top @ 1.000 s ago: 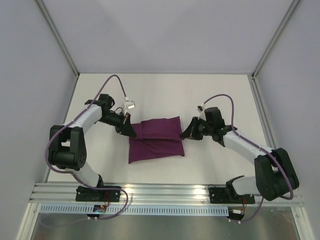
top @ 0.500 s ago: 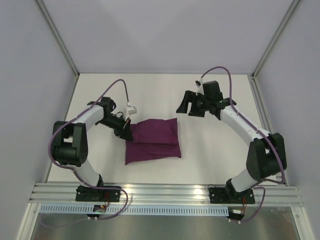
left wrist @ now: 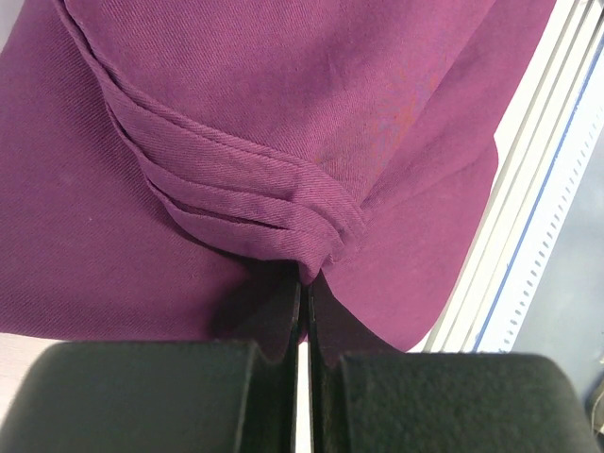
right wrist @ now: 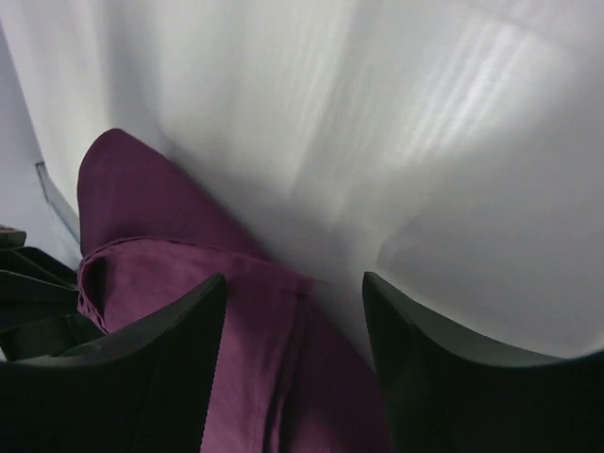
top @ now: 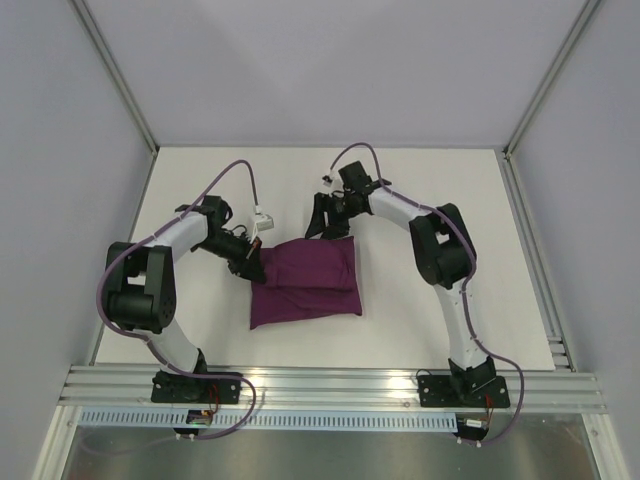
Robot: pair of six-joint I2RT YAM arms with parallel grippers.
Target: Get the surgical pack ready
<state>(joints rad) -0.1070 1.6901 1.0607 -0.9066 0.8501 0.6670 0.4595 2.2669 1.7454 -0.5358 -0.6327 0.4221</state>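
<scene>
Left tool (top: 256,266) pinches surgical pack (top: 310,285) (right tool (top: 323,228) agape).

The surgical pack (left wrist: 283,113) is woven cloth with a fine diagonal twill. It is matt, and its layered edges look soft just ahead of the left gripper (left wrist: 304,283). This gripper's fingers (left wrist: 151,396) look like black matt plastic with a slightly grainy skin. The right gripper (right wrist: 294,278) has dark, smoother fingers (right wrist: 132,377) with a faint sheen. Beyond them the table (right wrist: 453,142) is white, smooth and softly glossy.
</scene>
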